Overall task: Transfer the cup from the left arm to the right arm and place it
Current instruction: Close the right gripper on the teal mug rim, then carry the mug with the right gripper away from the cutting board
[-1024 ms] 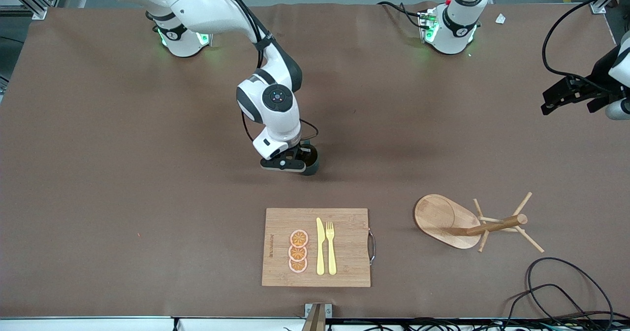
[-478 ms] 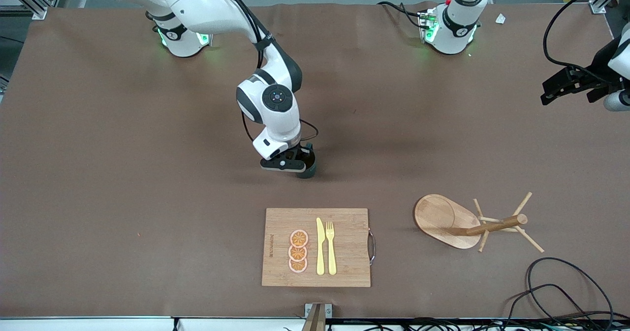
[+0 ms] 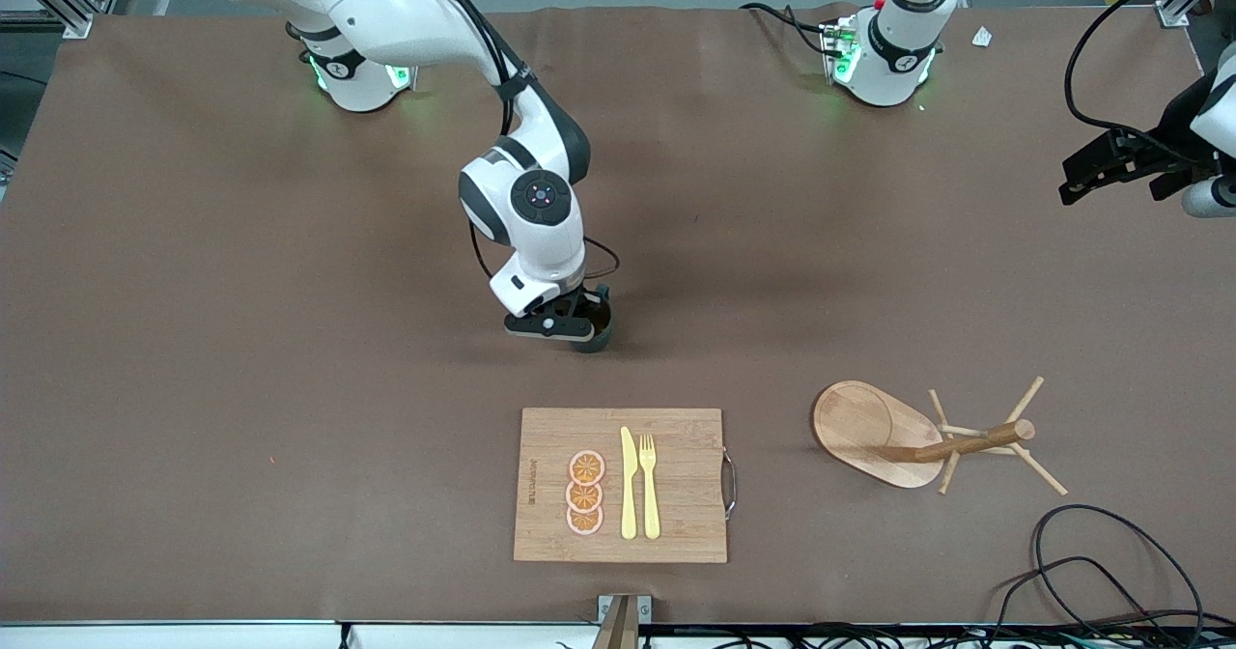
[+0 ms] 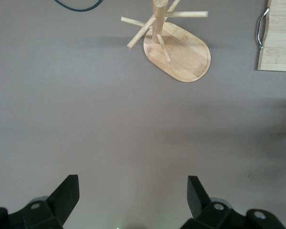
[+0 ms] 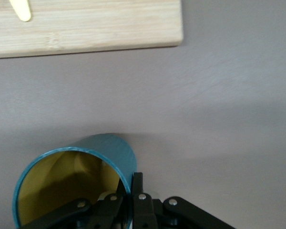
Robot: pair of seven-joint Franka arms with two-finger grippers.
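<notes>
Right tool (image 3: 579, 325): we see it clamped on the cup (image 5: 76, 183) rim, low over the bench (image 3: 241, 340).
Left tool (image 4: 133, 200): we see it wide apart, waiting.

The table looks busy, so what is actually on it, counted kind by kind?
Cup, held by the right gripper: 1
Cutting board: 1
Orange slices on the board: 3
Yellow knife: 1
Yellow fork: 1
Wooden peg rack: 1
Total: 8 things
The left gripper waits open over its end of the table.
</notes>
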